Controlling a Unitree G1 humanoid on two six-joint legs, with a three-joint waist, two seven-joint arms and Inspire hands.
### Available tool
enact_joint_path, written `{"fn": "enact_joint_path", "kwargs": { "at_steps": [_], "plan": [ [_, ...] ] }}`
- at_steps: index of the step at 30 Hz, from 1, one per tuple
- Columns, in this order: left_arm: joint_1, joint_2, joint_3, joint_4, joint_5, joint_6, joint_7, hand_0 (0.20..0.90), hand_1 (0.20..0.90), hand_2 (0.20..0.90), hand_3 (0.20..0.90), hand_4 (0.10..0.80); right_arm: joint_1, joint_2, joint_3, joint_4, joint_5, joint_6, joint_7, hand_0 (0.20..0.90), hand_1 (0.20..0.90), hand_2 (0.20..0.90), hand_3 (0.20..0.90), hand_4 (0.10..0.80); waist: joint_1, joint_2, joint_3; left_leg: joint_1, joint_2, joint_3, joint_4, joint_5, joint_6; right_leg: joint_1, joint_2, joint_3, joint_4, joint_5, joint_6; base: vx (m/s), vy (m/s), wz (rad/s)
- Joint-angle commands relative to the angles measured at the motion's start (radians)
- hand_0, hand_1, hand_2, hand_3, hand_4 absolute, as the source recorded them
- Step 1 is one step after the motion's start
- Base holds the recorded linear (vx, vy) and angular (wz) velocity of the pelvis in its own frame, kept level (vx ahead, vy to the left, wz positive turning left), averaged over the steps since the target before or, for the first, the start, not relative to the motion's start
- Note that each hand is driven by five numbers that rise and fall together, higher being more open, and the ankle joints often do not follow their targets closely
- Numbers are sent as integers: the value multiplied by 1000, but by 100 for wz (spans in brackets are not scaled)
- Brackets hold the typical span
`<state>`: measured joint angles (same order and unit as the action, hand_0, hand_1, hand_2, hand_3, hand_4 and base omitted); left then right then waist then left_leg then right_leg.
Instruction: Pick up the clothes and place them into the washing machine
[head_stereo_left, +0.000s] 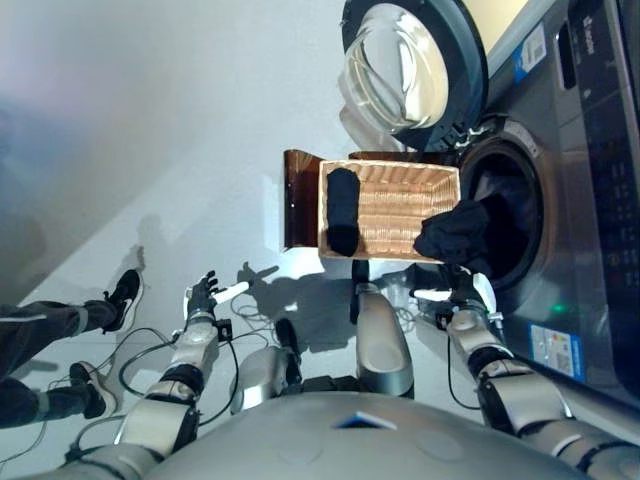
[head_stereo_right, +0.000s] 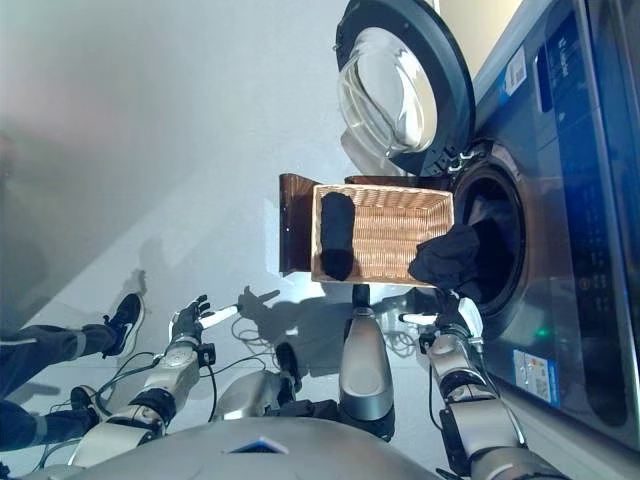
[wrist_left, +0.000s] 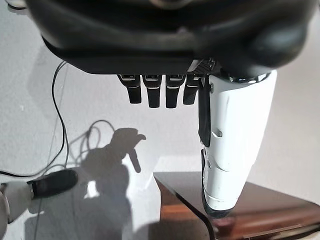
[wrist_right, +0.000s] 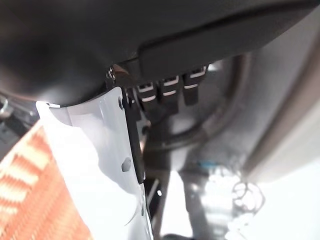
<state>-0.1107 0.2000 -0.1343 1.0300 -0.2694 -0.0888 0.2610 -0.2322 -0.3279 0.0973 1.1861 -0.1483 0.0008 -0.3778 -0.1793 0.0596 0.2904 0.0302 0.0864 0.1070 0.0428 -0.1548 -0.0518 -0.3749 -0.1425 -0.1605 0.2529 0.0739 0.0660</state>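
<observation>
Drum (head_stereo_left: 512, 205) interior dark, contents indistinct

Stool (head_stereo_left: 298, 198): dark brown, glossy; stands on the floor, bearing the basket; one corner shows in the left wrist view.
Basket (head_stereo_left: 392, 169): woven wicker, rectangular, light tan; sits on the stool.
Person: at the far left edge; dark trousers (head_stereo_left: 40, 325), legs stretched across the floor.
Shoes: black with white soles; one (head_stereo_left: 123, 295) near the upper leg's end, the other (head_stereo_left: 88, 388) lower.
Floor (head_stereo_left: 150, 120): pale grey, smooth, with soft shadows.
</observation>
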Motion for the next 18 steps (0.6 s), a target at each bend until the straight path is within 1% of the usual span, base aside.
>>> {"fn": "enact_joint_path", "kwargs": {
  "at_steps": [1, 5, 6, 7, 8, 10, 11, 12, 13, 14, 15, 16, 17, 18],
  "plan": [
    [-64, 50, 0, -72, 0, -44, 26, 900, 900, 900, 900, 800, -59, -37, 9, -19, 30, -24, -70, 900, 900, 900, 900, 800, 1, -2, -24, 88, -41, 2, 5, -3, -4, -27, 33, 3, -21, 6, 63, 118, -81, 32],
    [-75, 34, -7, -52, -4, -43, 34, 900, 900, 900, 900, 800, -78, -38, 15, 4, 35, -27, -68, 900, 900, 900, 900, 800, 3, 2, -46, 110, -27, 1, -17, 33, -17, 0, 53, 2, -62, 19, 64, 85, -59, 10],
    [-75, 29, -12, -47, -3, -42, 33, 900, 900, 900, 900, 800, -82, -40, 16, 9, 35, -27, -67, 900, 900, 900, 900, 800, 6, 6, -55, 117, -23, 3, -24, 47, -22, 7, 59, 1, -70, 19, 61, 112, -84, -7],
    [-74, 24, -13, -32, -1, -37, 34, 900, 900, 900, 900, 800, -87, -46, 21, 12, 32, -28, -65, 900, 900, 900, 900, 800, 5, 9, -66, 116, -14, 8, -22, 77, -33, 18, 71, 8, -89, 20, 57, 90, -70, -4],
    [-74, 24, -13, -31, -1, -38, 34, 900, 900, 900, 900, 800, -88, -46, 21, 12, 32, -28, -65, 900, 900, 900, 900, 800, 5, 10, -66, 116, -13, 8, -23, 78, -34, 19, 72, 8, -91, 21, 57, 77, -84, -3],
    [-75, 25, -13, -18, 6, -35, 33, 900, 900, 900, 900, 800, -90, -51, 26, 21, 31, -28, -63, 900, 900, 900, 900, 800, 3, 11, -80, 114, 4, 7, -16, 114, -50, 40, 86, 8, -122, 18, 49, 86, -120, 0],
    [-74, 28, -12, -10, 12, -32, 31, 900, 900, 900, 900, 800, -87, -53, 26, 27, 34, -31, -64, 900, 900, 900, 900, 800, 4, 2, -96, 104, 39, 6, 36, 168, -73, 74, 111, 11, -147, 5, 29, 93, -145, 2],
    [-74, 28, -12, -10, 12, -32, 31, 900, 900, 900, 900, 800, -87, -53, 26, 27, 34, -31, -64, 900, 900, 900, 900, 800, 3, 3, -95, 104, 41, 5, 39, 167, -74, 77, 112, 10, -150, 5, 28, 103, -204, 3],
    [-71, 31, -8, -8, 11, -29, 31, 900, 900, 900, 900, 800, -87, -53, 35, 28, 34, -35, -63, 900, 900, 900, 900, 800, 4, -9, -101, 97, 72, -4, 164, 205, -84, 100, 136, 15, -159, -4, 5, 84, -213, 11],
    [-61, 38, 5, -4, 7, -26, 26, 900, 900, 900, 900, 800, -88, -52, 42, 27, 36, -35, -60, 900, 900, 900, 900, 800, 15, -39, -104, 47, 58, -51, 398, 237, -78, 118, 149, 42, -163, -12, -25, 112, -295, 12],
    [-47, 40, 13, -5, 5, -21, 21, 900, 900, 900, 900, 800, -91, -56, 55, 13, 33, -35, -56, 900, 900, 900, 900, 800, 28, -69, -94, -5, 5, -106, 655, 238, -55, 138, 149, 80, -164, -14, -47, 54, -266, -18],
    [-42, 38, 18, -10, 4, -17, 22, 900, 900, 900, 900, 800, -99, -62, 64, -1, 27, -33, -51, 900, 900, 900, 900, 800, 32, -99, -79, -62, -68, -133, 931, 210, -39, 155, 137, 111, -167, -10, -62, -12, -186, -75],
    [-40, 39, 21, -19, 4, -14, 23, 900, 900, 900, 900, 800, -103, -69, 65, -11, 24, -30, -43, 900, 900, 900, 900, 800, 32, -118, -67, -112, -127, -135, 1137, 194, -39, 167, 127, 130, -171, 0, -70, -47, -125, -110],
    [-40, 39, 24, -21, 6, -11, 22, 900, 900, 900, 900, 800, -106, -76, 64, -26, 24, -26, -37, 900, 900, 900, 900, 800, 30, -134, -63, -135, -177, -136, 1333, 180, -40, 172, 117, 149, -171, 9, -75, -48, -77, -126]
  ]
}}
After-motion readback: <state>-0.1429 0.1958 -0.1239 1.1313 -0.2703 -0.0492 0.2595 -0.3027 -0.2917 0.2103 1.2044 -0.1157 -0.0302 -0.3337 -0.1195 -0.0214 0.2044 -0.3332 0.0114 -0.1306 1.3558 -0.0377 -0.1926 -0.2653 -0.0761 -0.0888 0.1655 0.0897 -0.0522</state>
